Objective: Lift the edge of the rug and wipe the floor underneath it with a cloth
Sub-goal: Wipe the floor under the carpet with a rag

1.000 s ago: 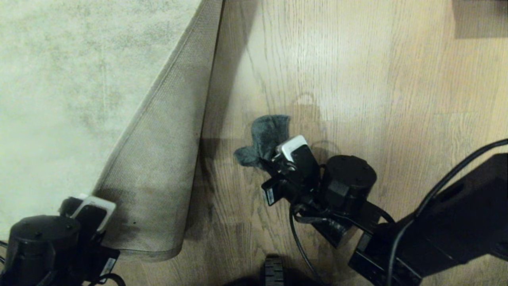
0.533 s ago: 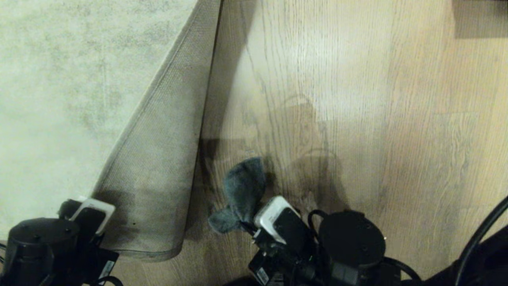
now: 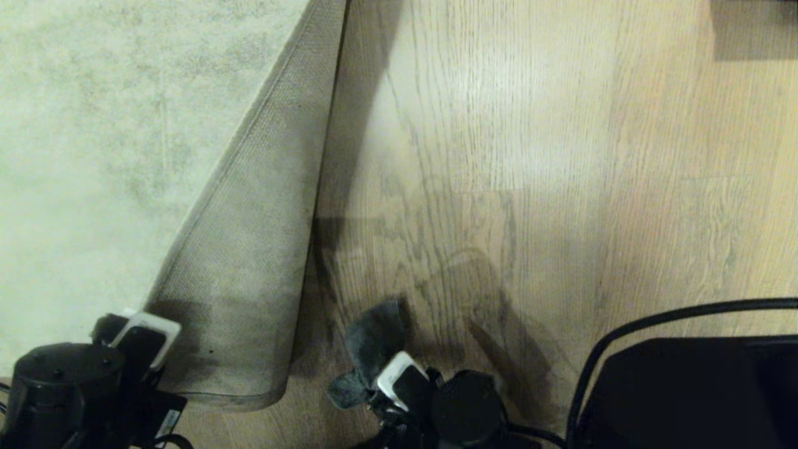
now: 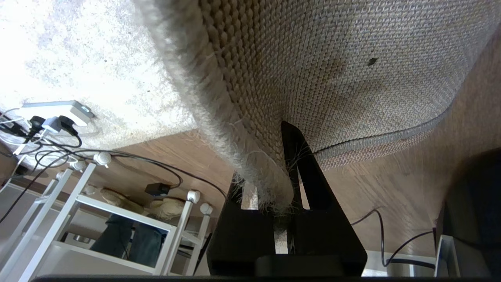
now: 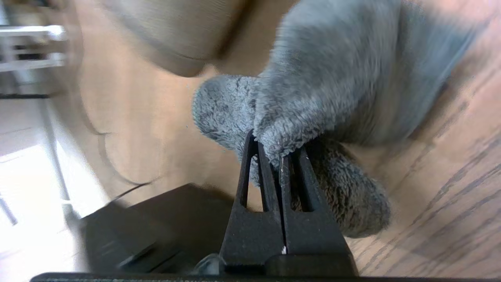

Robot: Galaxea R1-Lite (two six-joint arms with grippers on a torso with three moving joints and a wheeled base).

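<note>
On the floor (image 3: 536, 143) beside the folded-back rug edge (image 3: 249, 262), we hold rug and cloth (image 3: 373, 340) at once.

From the head view, our left pincer (image 3: 134, 333) sits at the lower left by the upturned mesh backing, and our right pincer (image 3: 380, 390) sits low at centre with the cloth. Left wrist view: fingers pinch the rug edge (image 4: 270, 172), frayed corner between them. Right wrist view: fingers pressed together on the cloth (image 5: 313, 98), which lies against the floor (image 5: 450, 188).

I'm seeing fuzzy, matt cloth (image 5: 313, 98) at my right gripper (image 5: 278, 156), coarse woven rug backing (image 4: 332, 58) in my left, over faintly glossy wood-grain floor (image 3: 530, 156).
</note>
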